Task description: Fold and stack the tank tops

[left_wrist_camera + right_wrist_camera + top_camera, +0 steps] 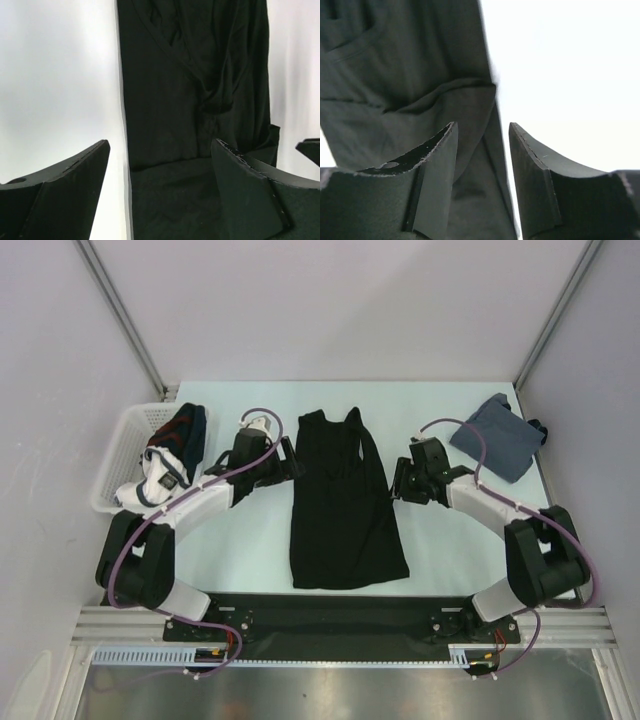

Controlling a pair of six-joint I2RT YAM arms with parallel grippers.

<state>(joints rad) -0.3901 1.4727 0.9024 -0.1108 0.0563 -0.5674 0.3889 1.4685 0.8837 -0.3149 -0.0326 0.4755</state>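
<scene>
- Large plain black cloth tank top (345, 510): laid flat mid-counter (250, 540) for folding.
- Slate blue-grey cloth tank top (495, 437): set aside far right, seemingly folded, likely as stack base.
- Left fingers (75, 185): spread wide, empty, at the black top's left edge.
- Right fingers (430, 170): narrower, empty, at its right edge.

The right hand (482, 127) was seen from close behind, its two dark fingers (435, 170) set apart with a clear gap. A black tank top (395, 65) was spread across the left of the view, with a raised fold crossing it just above one finger. Its straight edge was seen through the gap, bordered by the white surface (570, 75).
</scene>
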